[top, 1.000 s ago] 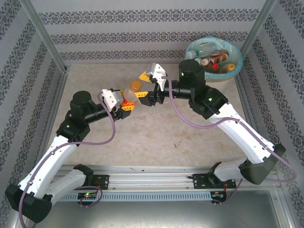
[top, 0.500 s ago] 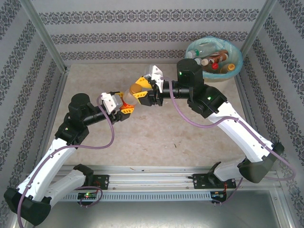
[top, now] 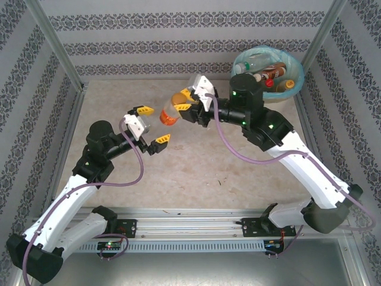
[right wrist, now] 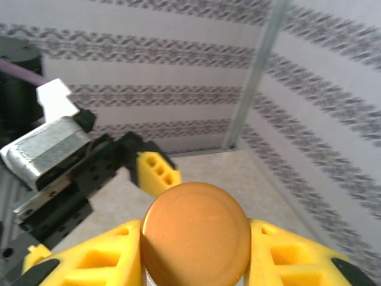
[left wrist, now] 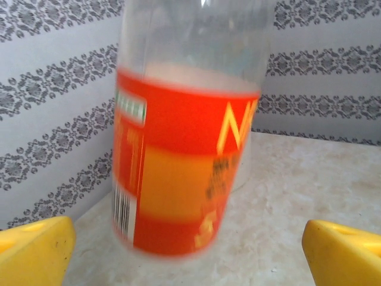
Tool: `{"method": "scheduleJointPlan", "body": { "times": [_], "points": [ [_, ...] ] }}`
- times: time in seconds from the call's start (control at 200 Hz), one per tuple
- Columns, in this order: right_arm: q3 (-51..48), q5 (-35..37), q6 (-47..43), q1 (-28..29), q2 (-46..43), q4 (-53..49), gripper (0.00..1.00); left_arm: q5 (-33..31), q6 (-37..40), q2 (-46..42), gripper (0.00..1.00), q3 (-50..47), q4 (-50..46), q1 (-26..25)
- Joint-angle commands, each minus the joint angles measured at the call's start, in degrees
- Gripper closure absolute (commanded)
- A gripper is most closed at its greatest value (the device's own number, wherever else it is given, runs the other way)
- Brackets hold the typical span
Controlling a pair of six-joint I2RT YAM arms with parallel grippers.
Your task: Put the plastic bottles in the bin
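Several plastic bottles (top: 269, 74) are already sitting in the bin (top: 299, 76). The right gripper (top: 180, 101) is clamping the orange-labelled bottle (top: 169, 114) by its cap end, mid-air and short of the bin, and the left gripper (top: 152, 125) is hanging wide open just beside it. I'd guess that one's still needing dropping in.

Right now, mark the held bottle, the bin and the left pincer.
bottle (top: 169, 117), top view, on its orange label.
bin (top: 299, 71), top view, on its blue-lined rim.
left pincer (top: 152, 124), top view, midway between its yellow fingertips.
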Motion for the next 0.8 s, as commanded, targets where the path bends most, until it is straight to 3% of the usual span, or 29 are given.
{"method": "scheduleJointPlan", "body": {
  "times": [0.0, 0.145, 0.325, 0.475, 0.59, 0.794],
  "points": [
    [1.8, 11.1, -2.2, -2.3, -4.1, 2.1, 0.82, -2.6, -3.0, -0.6, 0.02, -0.5, 7.7, -0.5],
    [4.1, 19.6, -4.3, -8.6, -5.2, 0.0, 0.84, -4.7, -2.9, -0.3, 0.01, -0.9, 8.4, -0.5],
    [6.0, 26.0, -3.7, -23.2, -2.6, -1.2, 0.85, -5.2, -2.6, -0.3, 0.01, -1.2, 8.0, -0.5],
    [3.9, 26.7, -5.2, -32.3, 1.0, 1.1, 0.88, -5.4, -2.5, -0.2, 0.01, -2.1, 8.2, -0.5],
    [0.2, 24.3, -4.7, -36.8, 3.7, 3.8, 0.88, -5.5, -2.5, -0.2, 0.01, -3.0, 8.9, -0.5],
    [-6.0, 24.7, -6.3, -39.4, 6.3, 4.2, 0.88, -5.8, -2.0, -0.8, 0.01, -3.7, 8.3, -0.5]
  ]
}}
